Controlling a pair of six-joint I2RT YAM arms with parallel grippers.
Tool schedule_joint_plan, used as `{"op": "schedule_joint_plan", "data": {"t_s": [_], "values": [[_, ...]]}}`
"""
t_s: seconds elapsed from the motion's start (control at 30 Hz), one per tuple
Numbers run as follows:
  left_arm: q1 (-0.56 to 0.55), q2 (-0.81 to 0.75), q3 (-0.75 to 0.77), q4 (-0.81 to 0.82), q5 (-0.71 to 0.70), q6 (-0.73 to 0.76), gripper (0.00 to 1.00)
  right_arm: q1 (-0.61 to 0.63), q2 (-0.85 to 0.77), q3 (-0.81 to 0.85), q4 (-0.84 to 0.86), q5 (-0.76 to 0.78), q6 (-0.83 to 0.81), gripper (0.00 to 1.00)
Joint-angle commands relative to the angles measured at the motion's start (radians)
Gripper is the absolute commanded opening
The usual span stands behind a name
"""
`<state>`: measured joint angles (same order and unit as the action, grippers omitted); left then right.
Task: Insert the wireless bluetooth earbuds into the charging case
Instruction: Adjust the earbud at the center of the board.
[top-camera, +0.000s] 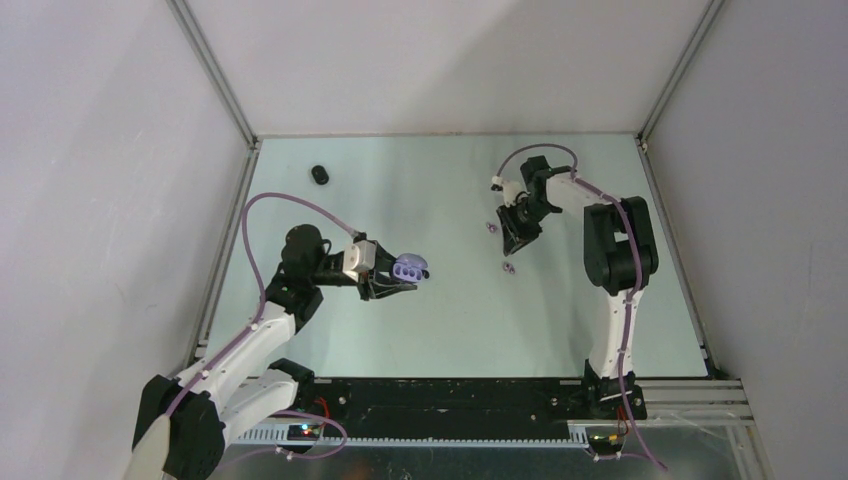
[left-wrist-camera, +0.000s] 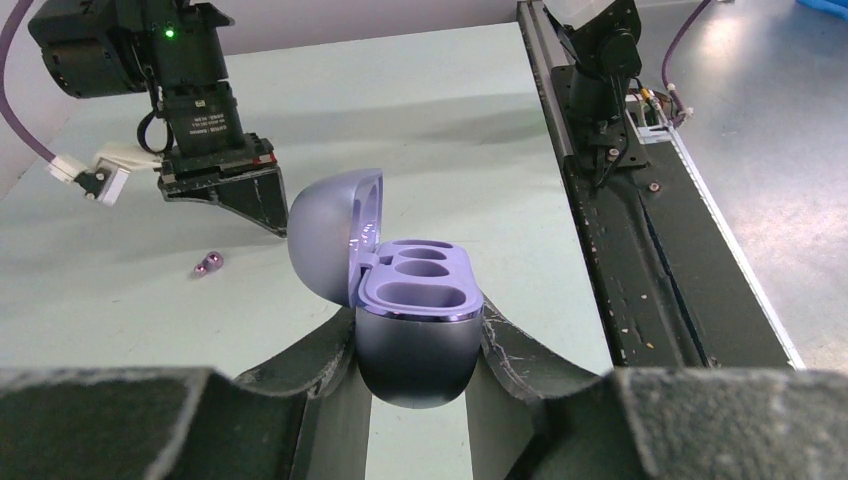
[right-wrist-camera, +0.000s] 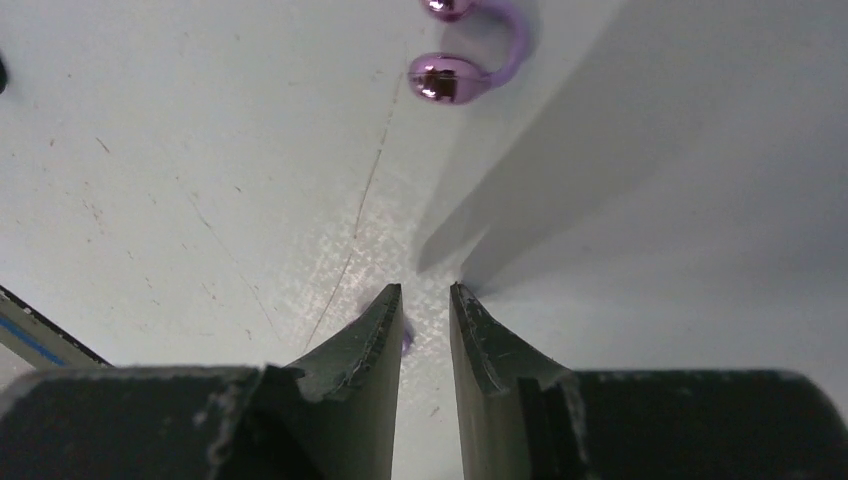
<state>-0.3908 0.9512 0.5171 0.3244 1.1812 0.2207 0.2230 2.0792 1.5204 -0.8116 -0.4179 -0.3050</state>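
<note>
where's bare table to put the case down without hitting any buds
Widest free patch: near middle, between the held charging case and the black rail. Also free: the far strip between the small black item and the right gripper. Crowded: beside that gripper, where a purple bud and a second purple bud lie.

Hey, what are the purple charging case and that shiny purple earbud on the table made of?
Lilac egg-shaped charging case: likely plastic, satin shell with soft highlights. Shiny purple earbud: probably plastic with mirror-like metallic coating; it reflects its surroundings.
</note>
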Motion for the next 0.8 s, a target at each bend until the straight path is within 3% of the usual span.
{"op": "schedule_joint_plan", "data": {"t_s": [0.0, 0.77], "values": [[-0.007, -0.003, 0.052, -0.004, -0.003, 0.035, 0.0, 0.01, 0.013, 0.013, -0.062, -0.019, -0.043, 0.28], [-0.007, -0.015, 0.058, -0.015, 0.001, 0.04, 0.0, -0.011, 0.016, 0.007, -0.135, -0.087, -0.104, 0.35]]}}
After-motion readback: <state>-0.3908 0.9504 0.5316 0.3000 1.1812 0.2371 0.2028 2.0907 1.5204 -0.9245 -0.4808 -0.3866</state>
